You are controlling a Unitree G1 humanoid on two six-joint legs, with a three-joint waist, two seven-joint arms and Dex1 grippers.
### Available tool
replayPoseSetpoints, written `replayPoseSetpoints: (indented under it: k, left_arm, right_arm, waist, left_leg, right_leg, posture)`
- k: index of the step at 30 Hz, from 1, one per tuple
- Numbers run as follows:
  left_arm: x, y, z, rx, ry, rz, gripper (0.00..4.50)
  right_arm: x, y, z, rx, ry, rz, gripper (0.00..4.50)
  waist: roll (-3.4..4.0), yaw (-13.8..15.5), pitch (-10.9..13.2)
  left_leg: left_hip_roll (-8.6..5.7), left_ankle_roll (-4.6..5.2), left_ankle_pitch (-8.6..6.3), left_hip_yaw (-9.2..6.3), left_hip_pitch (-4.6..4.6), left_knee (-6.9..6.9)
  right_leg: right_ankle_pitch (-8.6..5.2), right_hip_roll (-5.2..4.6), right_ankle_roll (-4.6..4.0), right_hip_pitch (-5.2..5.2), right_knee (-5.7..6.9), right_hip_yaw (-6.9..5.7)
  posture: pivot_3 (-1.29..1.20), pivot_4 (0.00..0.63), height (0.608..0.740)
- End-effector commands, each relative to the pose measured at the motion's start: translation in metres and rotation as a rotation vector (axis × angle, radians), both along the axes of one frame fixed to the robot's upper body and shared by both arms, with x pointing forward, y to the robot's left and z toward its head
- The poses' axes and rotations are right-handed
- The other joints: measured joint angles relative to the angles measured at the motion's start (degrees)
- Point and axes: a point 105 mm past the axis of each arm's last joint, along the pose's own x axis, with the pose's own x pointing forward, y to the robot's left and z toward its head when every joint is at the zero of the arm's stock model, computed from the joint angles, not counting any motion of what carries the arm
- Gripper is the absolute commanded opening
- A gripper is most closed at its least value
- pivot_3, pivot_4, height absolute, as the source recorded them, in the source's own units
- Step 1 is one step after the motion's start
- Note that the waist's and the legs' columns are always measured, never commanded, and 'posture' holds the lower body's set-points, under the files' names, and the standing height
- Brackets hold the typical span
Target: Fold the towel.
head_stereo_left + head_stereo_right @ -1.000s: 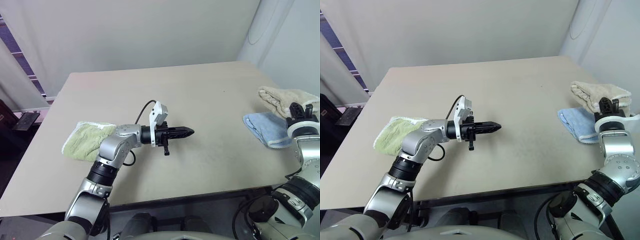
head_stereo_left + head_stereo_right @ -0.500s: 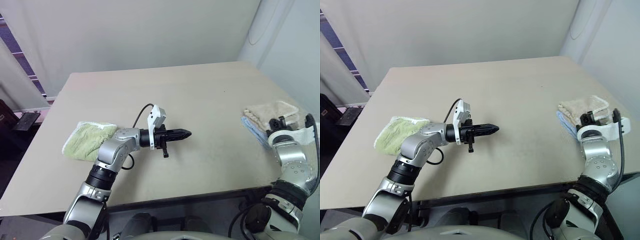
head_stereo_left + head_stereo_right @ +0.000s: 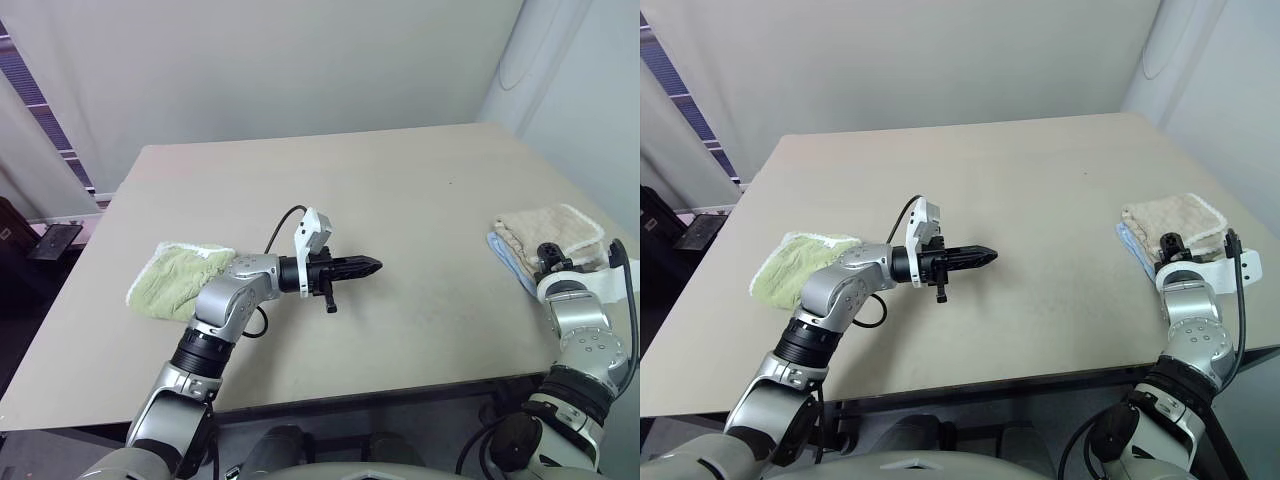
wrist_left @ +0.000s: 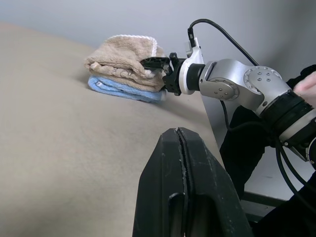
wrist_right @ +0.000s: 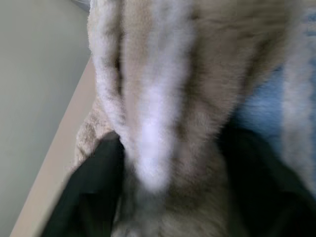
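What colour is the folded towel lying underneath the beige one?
Light blue folded towel, clearest in the left wrist view.

Bare table [image 3: 420, 200] centre — cloths at edges

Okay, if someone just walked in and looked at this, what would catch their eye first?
Probably the beige towel, folded and stacked on a blue towel at the table's right edge, with the right gripper open around its near side. Next, the left gripper, shut, hovers mid-table, and a green towel lies far left.
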Motion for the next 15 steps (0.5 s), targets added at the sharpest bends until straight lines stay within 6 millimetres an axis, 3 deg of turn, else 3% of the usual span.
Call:
replayPoseSetpoints:
  k: [1,6,10,13,15]
  left_arm:
    - [0.005,0.002,0.014,-0.023,-0.052,0.005,0.0]
    - [0.008,0.002,0.016,-0.022,-0.056,-0.007,0.0]
    - [0.01,0.003,0.017,-0.021,-0.061,-0.017,0.0]
    - [0.012,0.004,0.019,-0.022,-0.067,-0.025,0.0]
    - [0.012,0.007,0.018,-0.014,-0.065,-0.033,0.0]
  right_arm:
    - [-0.004,-0.013,0.028,-0.001,-0.109,-0.021,4.46]
    - [-0.02,-0.015,0.039,0.107,-0.227,0.015,4.46]
    - [-0.049,-0.014,0.051,0.127,-0.31,0.037,4.46]
    - [-0.071,0.005,0.059,0.061,-0.319,0.174,4.46]
    - [-0.081,0.031,0.062,-0.052,-0.27,0.356,4.46]
  waist:
    - [0.0,0.19,0.0]
    - [-0.01,0.33,0.01]
    - [0.01,0.25,0.01]
    - [0.01,0.21,0.03]
    - [0.03,0.12,0.03]
  left_leg:
    - [0.0,0.0,0.0,0.0,0.0,0.0]
    - [0.0,0.01,0.0,-0.01,-0.01,0.0]
    - [0.02,0.02,0.0,-0.01,-0.04,-0.05]
    - [0.03,0.03,0.0,-0.02,-0.07,-0.07]
    - [0.04,0.03,0.0,-0.01,-0.08,-0.07]
  right_leg:
    - [0.0,0.0,0.0,0.0,-0.01,0.0]
    - [0.0,0.0,0.0,0.02,-0.04,-0.01]
    - [-0.03,-0.01,0.02,0.04,-0.05,-0.01]
    - [-0.07,0.0,0.02,0.0,-0.06,0.0]
    - [-0.11,-0.01,0.0,0.0,-0.06,0.0]
  posture:
    - [0.0,0.0,0.74]
    - [0.0,0.0,0.74]
    - [0.0,0.0,0.74]
    - [0.0,0.0,0.74]
    - [0.0,0.0,0.74]
